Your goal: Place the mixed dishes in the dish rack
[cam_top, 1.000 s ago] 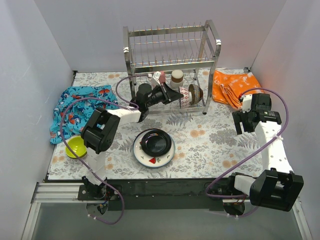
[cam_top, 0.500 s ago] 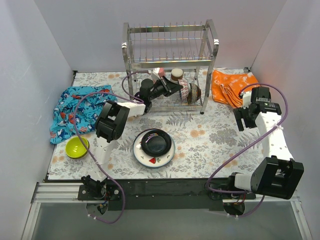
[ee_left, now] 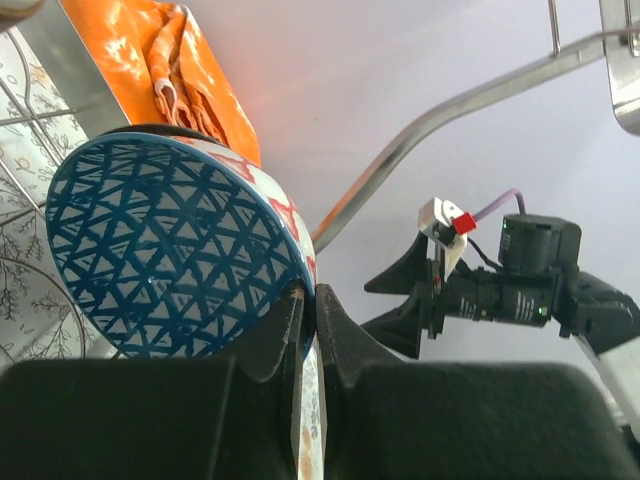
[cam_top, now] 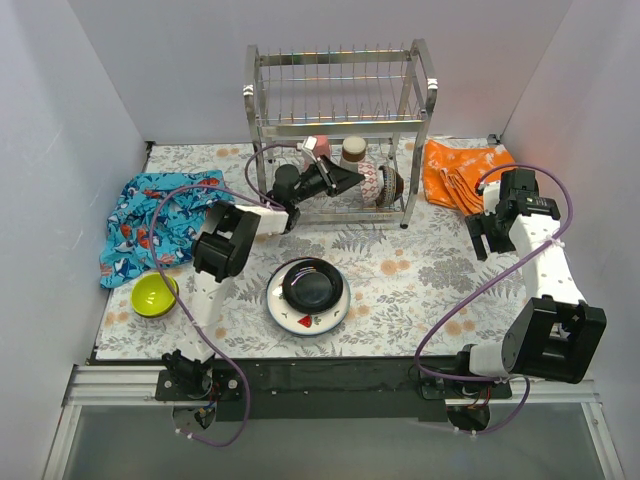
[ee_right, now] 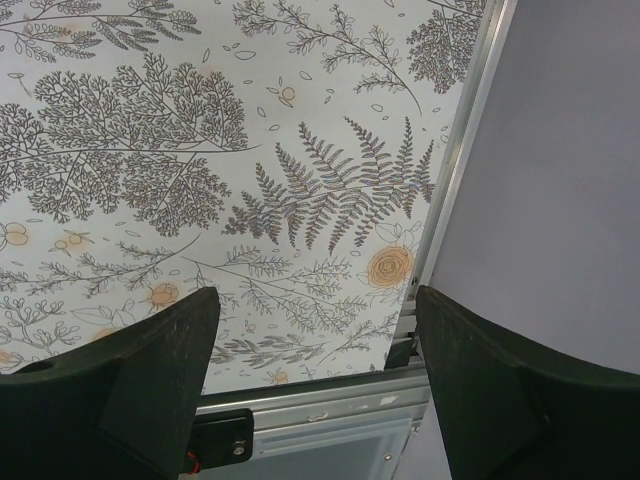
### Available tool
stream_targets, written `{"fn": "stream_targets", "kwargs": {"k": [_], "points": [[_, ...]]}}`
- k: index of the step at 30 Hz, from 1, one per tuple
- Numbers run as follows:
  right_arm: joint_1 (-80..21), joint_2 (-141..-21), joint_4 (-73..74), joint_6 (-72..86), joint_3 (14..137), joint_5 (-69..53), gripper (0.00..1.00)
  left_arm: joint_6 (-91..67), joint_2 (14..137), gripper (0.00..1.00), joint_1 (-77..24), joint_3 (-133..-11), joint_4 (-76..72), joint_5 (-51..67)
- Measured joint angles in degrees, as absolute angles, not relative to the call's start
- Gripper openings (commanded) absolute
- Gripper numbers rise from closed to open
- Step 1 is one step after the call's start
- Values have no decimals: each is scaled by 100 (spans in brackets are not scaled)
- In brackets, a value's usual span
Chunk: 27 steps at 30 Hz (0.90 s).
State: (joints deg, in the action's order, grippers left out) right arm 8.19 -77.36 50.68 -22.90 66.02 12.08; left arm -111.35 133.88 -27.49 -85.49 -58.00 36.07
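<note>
Left gripper (cam_top: 345, 180) holds patterned bowl (cam_top: 372, 185) at dish rack (cam_top: 340, 95) lower tier.
Top: bowl on edge inside the tier; right gripper (cam_top: 484, 238) near orange cloth (cam_top: 458, 175). Left wrist: fingers (ee_left: 262, 345) clamped on bowl rim. Right wrist: fingers (ee_right: 150, 370) wide apart, nothing between, over floral mat (ee_right: 200, 150).

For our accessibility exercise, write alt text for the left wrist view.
The left gripper pinches the rim of a blue-lattice patterned bowl. Behind it are bars of the dish rack, an orange cloth and the right gripper, open.
</note>
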Motion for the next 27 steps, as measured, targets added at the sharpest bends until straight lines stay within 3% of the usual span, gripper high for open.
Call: {"fn": "stream_targets", "kwargs": {"k": [11,14,15,18,27], "points": [[819,-7738,5111,-2309,6635,1210,86,-11319,14059,0,-2722,-8757,-6637,3909],[819,-7741,5113,-2331,6635,1210,87,-11336,14160,24,-2722,-8827,-6663,3879],[819,-7741,5118,-2335,6635,1208,87,-11351,14162,36,-2722,-8827,-6663,3883],[819,-7752,5129,-2355,6635,1205,86,-11316,14162,48,-2727,-8788,-6576,3957],[819,-7953,5083,-2377,6635,1035,86,-10645,13664,61,-2764,-8285,-5822,4007]]}}
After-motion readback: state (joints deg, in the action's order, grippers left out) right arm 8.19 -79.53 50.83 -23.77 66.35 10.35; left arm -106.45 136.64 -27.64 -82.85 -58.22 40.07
